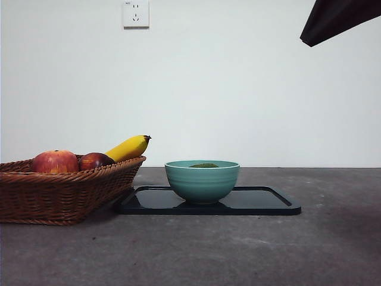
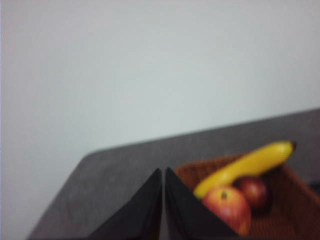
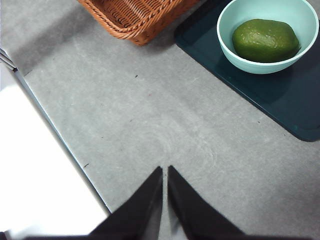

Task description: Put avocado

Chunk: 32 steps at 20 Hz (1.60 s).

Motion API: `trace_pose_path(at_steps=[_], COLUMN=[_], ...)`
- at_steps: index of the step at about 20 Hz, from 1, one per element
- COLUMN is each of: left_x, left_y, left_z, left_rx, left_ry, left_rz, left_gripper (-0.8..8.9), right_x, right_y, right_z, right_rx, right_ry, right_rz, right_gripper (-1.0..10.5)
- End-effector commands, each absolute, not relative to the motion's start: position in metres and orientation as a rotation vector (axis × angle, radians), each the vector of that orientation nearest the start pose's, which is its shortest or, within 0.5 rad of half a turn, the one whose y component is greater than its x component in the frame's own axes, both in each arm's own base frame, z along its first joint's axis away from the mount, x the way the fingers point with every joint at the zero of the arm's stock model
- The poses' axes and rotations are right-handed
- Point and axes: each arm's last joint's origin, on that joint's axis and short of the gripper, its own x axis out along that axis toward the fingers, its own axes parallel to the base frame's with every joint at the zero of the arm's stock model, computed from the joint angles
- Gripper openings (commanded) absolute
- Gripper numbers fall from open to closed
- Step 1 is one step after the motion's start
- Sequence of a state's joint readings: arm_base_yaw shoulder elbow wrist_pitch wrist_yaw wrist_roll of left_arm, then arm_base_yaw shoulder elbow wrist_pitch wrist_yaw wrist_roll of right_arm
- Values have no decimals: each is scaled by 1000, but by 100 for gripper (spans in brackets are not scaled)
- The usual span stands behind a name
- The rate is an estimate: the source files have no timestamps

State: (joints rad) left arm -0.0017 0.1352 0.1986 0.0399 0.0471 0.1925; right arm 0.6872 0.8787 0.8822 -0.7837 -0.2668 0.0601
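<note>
The dark green avocado lies inside the teal bowl, free of both grippers. In the front view only its top peeks over the bowl, which stands on a dark tray. My right gripper is shut and empty, high above bare table well away from the bowl; it shows as a black tip at the top right corner. My left gripper is shut and empty, raised beside the wicker basket.
The wicker basket stands left of the tray and holds a red apple, a dark red-purple fruit and a banana. A white table edge borders the grey surface in the right wrist view.
</note>
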Motion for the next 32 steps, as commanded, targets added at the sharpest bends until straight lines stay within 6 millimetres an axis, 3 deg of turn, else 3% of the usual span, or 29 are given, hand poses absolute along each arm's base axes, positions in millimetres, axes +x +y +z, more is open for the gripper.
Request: trace_pose_path(at_steps=[1,7,15,32], left_x=[96,96,96,96], left_y=[0,0,0,0], left_z=[206,172,150,149], left_rx=[191,144,126,106], left_ry=[-87,-20,167,177], left_rz=[-27,-31,-44,-43], left_gripper=[9,9,9,9], right_x=[123,123,123,123], right_y=[113,113,113,113], right_z=[303,303,303,303], right_rx=[-108,-108,-108,-108], right_ry=[813,813,813,813], right_rz=[886,886,886,886], right_gripper=[7,7,7,7])
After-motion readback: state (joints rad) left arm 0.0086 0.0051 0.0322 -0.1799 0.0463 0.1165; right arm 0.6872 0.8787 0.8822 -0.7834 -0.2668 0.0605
